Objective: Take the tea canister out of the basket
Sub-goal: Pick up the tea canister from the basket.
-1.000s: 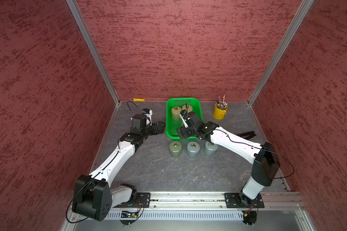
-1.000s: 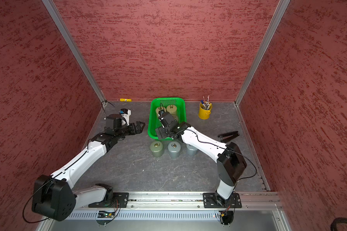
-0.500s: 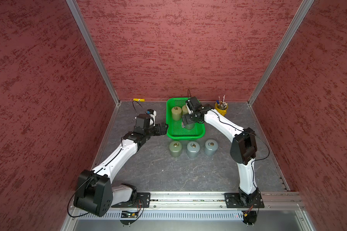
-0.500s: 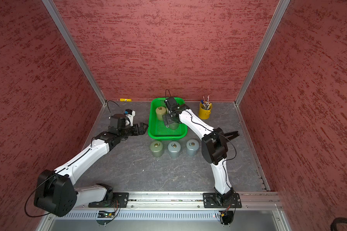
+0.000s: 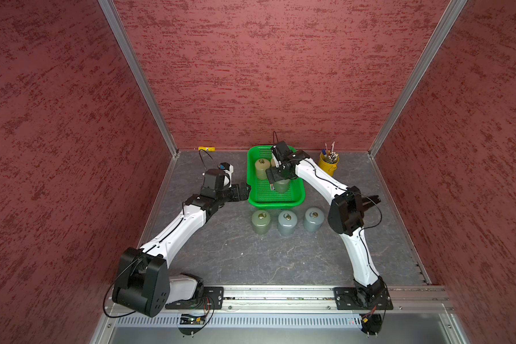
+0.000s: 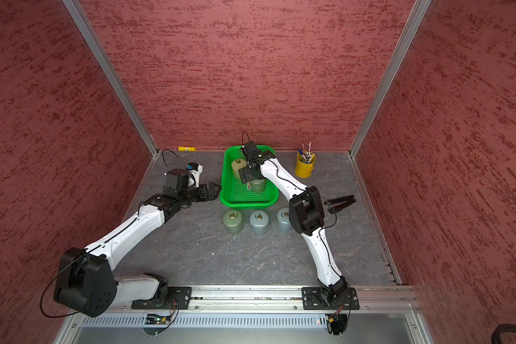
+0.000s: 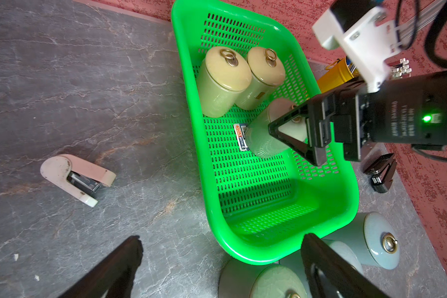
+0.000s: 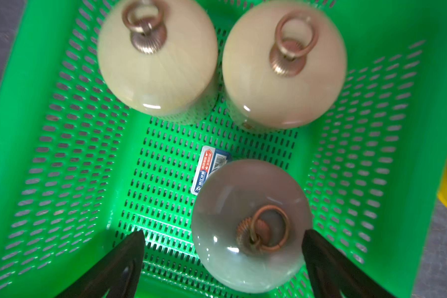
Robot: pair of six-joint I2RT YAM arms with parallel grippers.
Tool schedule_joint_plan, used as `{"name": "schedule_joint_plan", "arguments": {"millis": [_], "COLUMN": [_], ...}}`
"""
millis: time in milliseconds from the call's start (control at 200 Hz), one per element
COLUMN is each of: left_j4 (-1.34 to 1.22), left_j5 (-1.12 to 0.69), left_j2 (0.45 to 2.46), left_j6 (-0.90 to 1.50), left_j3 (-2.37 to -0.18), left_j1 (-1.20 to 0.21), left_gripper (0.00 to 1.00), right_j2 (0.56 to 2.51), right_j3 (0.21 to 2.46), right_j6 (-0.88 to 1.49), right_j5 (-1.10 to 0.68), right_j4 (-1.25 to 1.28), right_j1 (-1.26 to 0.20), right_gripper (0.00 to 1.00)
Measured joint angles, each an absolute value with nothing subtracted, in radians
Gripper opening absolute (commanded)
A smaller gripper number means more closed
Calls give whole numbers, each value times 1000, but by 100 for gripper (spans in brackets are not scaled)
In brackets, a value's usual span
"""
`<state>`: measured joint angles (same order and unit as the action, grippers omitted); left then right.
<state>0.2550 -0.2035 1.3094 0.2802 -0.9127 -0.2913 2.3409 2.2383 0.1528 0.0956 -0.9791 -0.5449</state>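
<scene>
Right gripper (image 8: 222,234) hangs over the basket (image 5: 276,204) with its jaws wide apart above the grey-green tea canister (image 8: 250,224). That canister stands on the basket floor just off the middle toward 4 o'clock, but it's way closer to one jaw, so I reckon closing could shove or tip it before it bites, and that glazed lid looks slippery. Left gripper (image 5: 245,190) is spread open too, holding nothing by the basket's 9 o'clock wall, so the basket might skid or ride up and bump the two cream-lidded canisters (image 5: 262,168) at 12 o'clock.

Basket (image 7: 253,185) front floor free; cream canisters (image 7: 225,77) block back.
</scene>
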Motion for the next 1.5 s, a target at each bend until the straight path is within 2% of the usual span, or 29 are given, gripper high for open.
{"name": "schedule_joint_plan", "arguments": {"millis": [250,761,1042,1127,1237,1363,1498], "left_j4": [255,263,263,263,263,265,269], "left_j5": [-202,-201,-201,-201,-200,-200,-200], "left_j2": [1314,1324,1324,1324,1324,1324,1324], "left_j6": [280,280,280,280,280,280,280], "left_j3": [-913,-913,-913,-913,-913,-913,-913], "left_j1": [-291,-291,-291,-291,-291,-291,-291], "left_gripper": [100,100,100,100,100,100,100], "right_j2": [2402,2442,2444,2444,2444,2444,2444], "right_j3": [2331,2344,2344,2344,2326,2299,2297], "right_j6": [143,141,141,141,142,142,142], "right_j5": [115,128,119,117,117,117,115], "right_j4": [-1002,-1018,-1017,-1017,-1008,-1009,-1007], "right_j1": [-533,-513,-509,-509,-509,-509,-509], "right_gripper": [99,99,88,89,97,98,92]}}
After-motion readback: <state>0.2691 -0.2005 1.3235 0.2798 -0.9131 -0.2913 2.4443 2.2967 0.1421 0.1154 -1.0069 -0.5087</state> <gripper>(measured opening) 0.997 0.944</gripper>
